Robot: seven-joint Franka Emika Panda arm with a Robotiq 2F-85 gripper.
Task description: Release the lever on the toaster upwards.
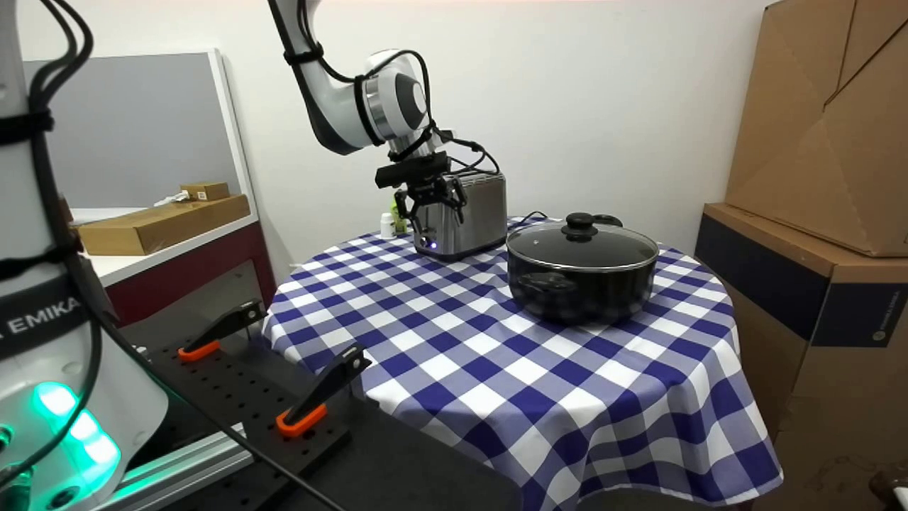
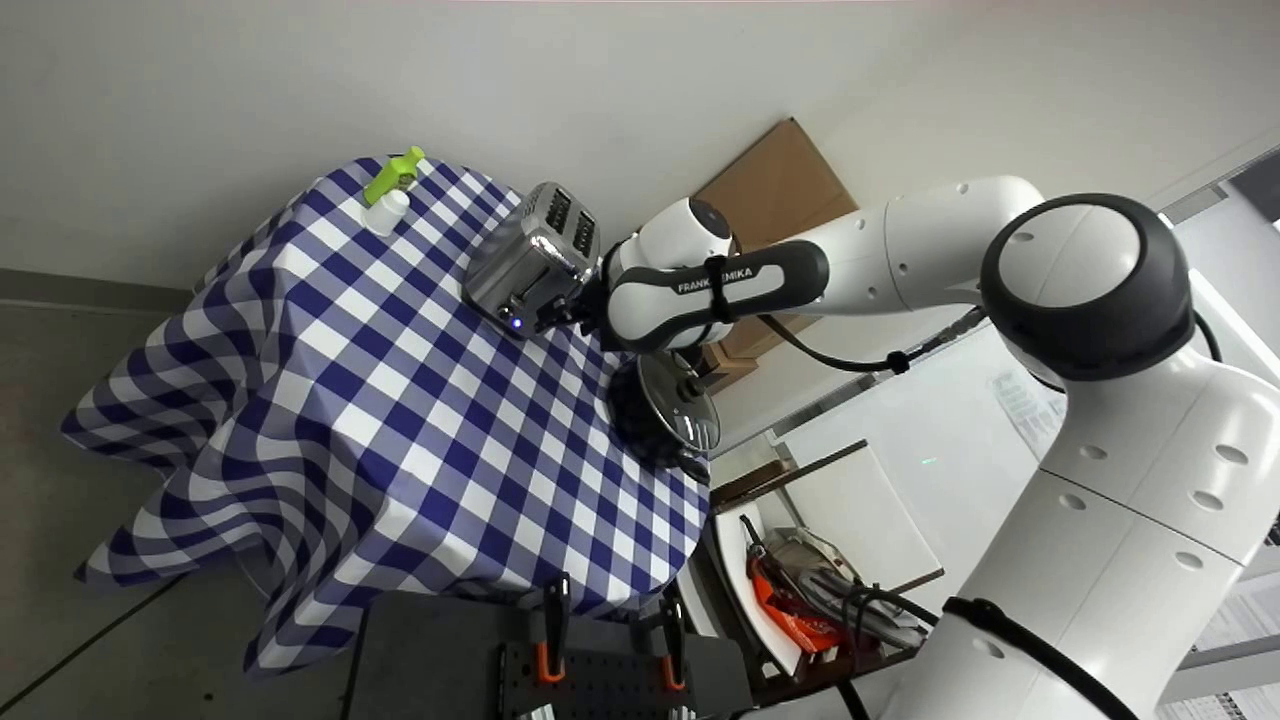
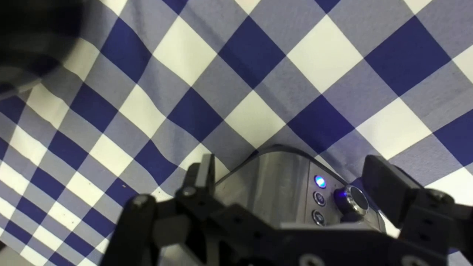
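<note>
The silver toaster (image 1: 486,209) stands upright on the checkered table, and it also shows in an exterior view (image 2: 503,255) and at the bottom of the wrist view (image 3: 273,184). Its front panel has a lit blue button (image 3: 320,181), two unlit buttons and a round knob (image 3: 354,201). The lever cannot be made out; the gripper hides part of the front. My gripper (image 1: 431,207) is open and empty at the toaster's control end, fingers spread. In the wrist view the fingers (image 3: 290,168) stand on either side of the control panel. Contact with the toaster cannot be told.
A black lidded pot (image 1: 582,284) stands beside the toaster; its dark edge shows in the wrist view (image 3: 33,40). A white bottle (image 2: 386,212) and a green bottle (image 2: 392,178) stand on the toaster's other side. Wall behind; clamps (image 1: 323,390) at the robot's base.
</note>
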